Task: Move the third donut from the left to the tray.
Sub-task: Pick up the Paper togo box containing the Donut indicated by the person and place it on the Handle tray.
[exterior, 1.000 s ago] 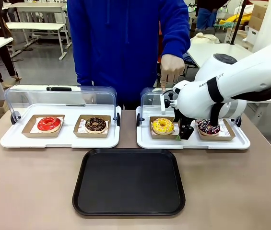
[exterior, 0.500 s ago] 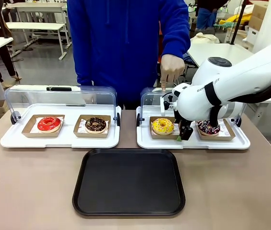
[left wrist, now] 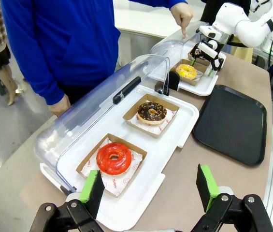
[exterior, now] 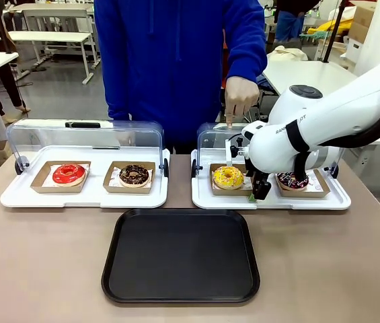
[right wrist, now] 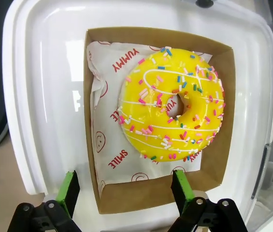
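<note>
Tabletop [exterior: 42, 269] brown beneath the tray [exterior: 180, 256]; white tables [exterior: 48, 36] behind

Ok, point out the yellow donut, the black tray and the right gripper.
yellow donut [right wrist: 150, 130]: right wrist view, on its icing beside the hole.
black tray [exterior: 179, 259]: front view, on its bare floor.
right gripper [right wrist: 125, 186]: right wrist view, midway between its green-padded fingertips.

Our right arm [exterior: 337, 94] comes in from right side, elbow high, wrist bent downward. Our right pincer [exterior: 259, 190] points straight down, held low. We see its green pads [right wrist: 70, 186] standing apart, jaws parted. Our left pincer [left wrist: 150, 186] hangs high and well apart from right one, tilted downward, jaws spread wide.
</note>
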Action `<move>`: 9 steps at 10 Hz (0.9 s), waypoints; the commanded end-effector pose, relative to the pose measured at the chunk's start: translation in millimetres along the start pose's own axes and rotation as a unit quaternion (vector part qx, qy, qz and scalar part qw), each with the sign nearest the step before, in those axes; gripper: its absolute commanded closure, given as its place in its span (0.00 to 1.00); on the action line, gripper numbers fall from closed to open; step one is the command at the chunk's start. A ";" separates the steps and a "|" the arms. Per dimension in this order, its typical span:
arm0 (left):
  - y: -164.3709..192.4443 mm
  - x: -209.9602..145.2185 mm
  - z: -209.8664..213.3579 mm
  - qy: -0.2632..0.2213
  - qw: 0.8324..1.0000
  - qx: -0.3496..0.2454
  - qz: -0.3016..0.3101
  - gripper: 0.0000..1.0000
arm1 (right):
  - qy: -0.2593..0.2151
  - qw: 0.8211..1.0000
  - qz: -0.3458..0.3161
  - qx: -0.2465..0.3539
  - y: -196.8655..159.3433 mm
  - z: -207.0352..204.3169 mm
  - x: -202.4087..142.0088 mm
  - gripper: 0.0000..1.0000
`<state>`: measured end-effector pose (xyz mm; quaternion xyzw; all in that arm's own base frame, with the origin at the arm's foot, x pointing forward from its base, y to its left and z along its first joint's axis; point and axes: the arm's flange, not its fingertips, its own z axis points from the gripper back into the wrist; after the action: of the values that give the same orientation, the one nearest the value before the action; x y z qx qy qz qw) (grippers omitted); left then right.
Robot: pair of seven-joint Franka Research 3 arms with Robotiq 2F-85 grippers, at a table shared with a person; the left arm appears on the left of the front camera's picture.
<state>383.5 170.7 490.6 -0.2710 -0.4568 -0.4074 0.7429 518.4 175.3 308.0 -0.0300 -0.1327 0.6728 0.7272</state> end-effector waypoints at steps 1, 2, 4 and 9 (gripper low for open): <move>-1.5 2.1 1.7 0.001 1.000 -0.004 0.001 0.00 | 0.016 1.000 -0.009 0.000 -4.4 0.7 6.6 0.59; -1.5 2.1 1.7 0.001 1.000 -0.004 0.001 0.00 | 0.016 1.000 -0.009 0.003 -4.7 0.4 6.1 0.59; -1.5 2.1 1.7 0.001 1.000 -0.004 0.001 0.00 | 0.016 1.000 -0.007 0.008 -4.9 0.1 5.5 0.64; -1.5 2.1 1.7 0.001 1.000 -0.004 0.001 0.00 | 0.023 0.999 -0.003 0.022 -4.2 0.7 6.3 1.00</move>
<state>383.5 170.7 490.6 -0.2710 -0.4568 -0.4074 0.7429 517.3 178.9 307.2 -0.0245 -0.1112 0.6771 0.7270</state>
